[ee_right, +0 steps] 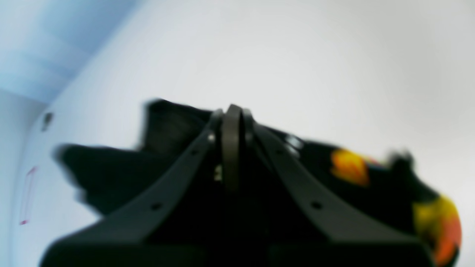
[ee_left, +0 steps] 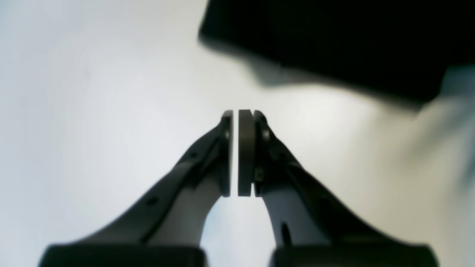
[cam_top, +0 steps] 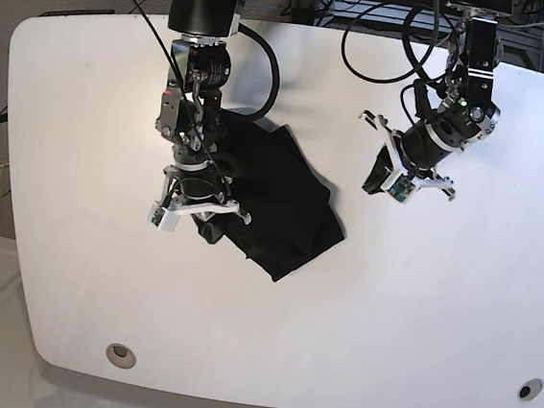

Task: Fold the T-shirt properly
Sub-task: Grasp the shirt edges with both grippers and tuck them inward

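T-shirt [cam_top: 281, 205] is lying bunched on the white tabletop [cam_top: 416, 305], left of centre in base view. Right tool [ee_right: 232, 111] is shut above its cloth. Left tool [ee_left: 236, 113] is hanging above bare tabletop, pads together, holding nothing.

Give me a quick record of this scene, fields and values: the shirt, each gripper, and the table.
garment: black T-shirt, bunched into a compact heap, orange-yellow print visible in the right wrist view
left gripper: jaws nearly together, nothing between them, over bare table, apart from the shirt
right gripper: jaws closed, at the shirt's left edge in the base view; whether cloth is pinched is unclear
surface: white table
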Controlling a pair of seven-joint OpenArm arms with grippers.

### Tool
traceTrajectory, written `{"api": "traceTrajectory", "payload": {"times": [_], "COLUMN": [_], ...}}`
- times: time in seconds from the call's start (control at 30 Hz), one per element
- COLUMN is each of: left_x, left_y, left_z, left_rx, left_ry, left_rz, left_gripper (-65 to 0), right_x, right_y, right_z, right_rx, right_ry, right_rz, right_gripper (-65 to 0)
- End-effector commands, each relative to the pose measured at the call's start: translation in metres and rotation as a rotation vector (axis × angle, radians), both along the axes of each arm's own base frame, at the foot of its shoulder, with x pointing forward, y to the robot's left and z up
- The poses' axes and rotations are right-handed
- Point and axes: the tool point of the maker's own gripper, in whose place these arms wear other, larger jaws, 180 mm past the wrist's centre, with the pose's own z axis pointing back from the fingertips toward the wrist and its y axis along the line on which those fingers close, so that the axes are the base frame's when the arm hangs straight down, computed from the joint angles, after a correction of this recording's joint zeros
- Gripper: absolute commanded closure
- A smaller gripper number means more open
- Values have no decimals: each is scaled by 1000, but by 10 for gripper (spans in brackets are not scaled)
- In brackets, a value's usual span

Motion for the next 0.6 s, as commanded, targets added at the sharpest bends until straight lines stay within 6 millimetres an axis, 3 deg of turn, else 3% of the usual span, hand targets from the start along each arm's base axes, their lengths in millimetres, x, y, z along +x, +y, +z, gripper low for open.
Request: {"api": "traceTrajectory", "payload": {"times": [0.0,0.17,0.3,0.57], "left_x": [10,12,13,11], "left_y": [-7,-23,-39,-81], "left_z": [24,28,32,42], "left_rx": [-30,-42,-69,-164], "left_ry": [-76,-88,-96,-101], "left_rz": [-11,-53,-79,-113], "left_gripper": [0,0,0,0], "right_x": [16,21,22,25], "right_y": [-1,0,1,-22], "right_z": [47,76,84,67], "right_rx": [2,-9,-11,-85], "right_ry": [-136,-212,-233,-193], "right_rz": [-2,2,4,13], "right_gripper": [0,0,0,0]}}
